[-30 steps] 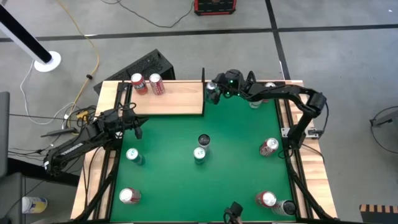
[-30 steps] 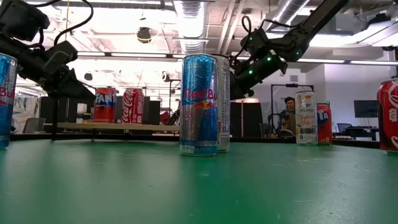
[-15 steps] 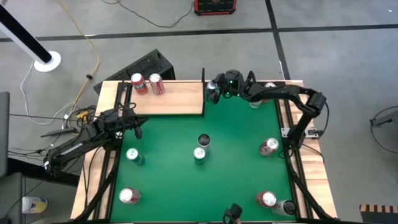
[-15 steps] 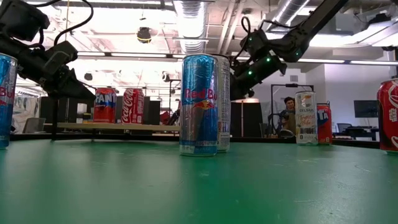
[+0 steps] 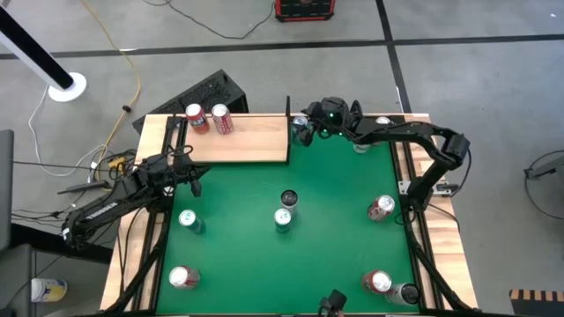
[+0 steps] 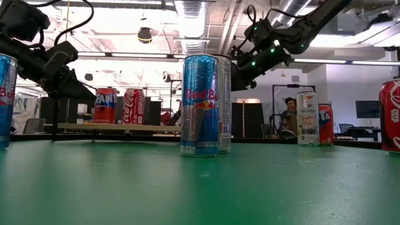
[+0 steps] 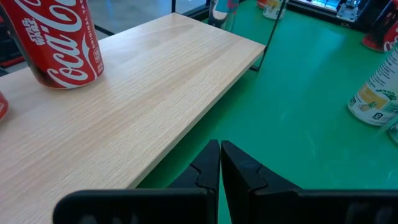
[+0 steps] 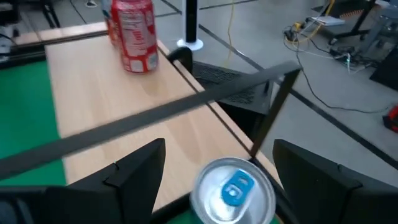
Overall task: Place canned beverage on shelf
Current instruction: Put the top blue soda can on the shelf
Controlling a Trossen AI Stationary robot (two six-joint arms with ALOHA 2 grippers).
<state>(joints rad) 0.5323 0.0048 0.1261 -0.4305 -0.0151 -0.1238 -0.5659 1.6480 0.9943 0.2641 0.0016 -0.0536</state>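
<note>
Change: right arm's wrist has shifted slightly toward the upper right of the high view and sits higher in the low view than a second ago; cans and left arm are unchanged.
Near cans: Red Bull can [image 6: 200, 105] stands upright mid-worktop, centre of the low view, with a second can just behind it.
Worktop: green felt [image 5: 335, 202], with more cans scattered toward the lower and right parts of the high view.
Left gripper [image 5: 191, 173]: fingers [image 7: 208, 168] clenched together on nothing, hovering by the shelf's near edge at centre-left of the high view.
Shelf [image 5: 251, 136]: pale-wood board in the upper left of the worktop, carrying two red cans [image 5: 208, 118] at its left end.
Right gripper [image 5: 302, 130]: at the shelf's right end, upper centre of the high view, fingers [image 8: 134, 171] spread wide either side of a silver-topped can [image 8: 233, 190]; contact cannot be told.
</note>
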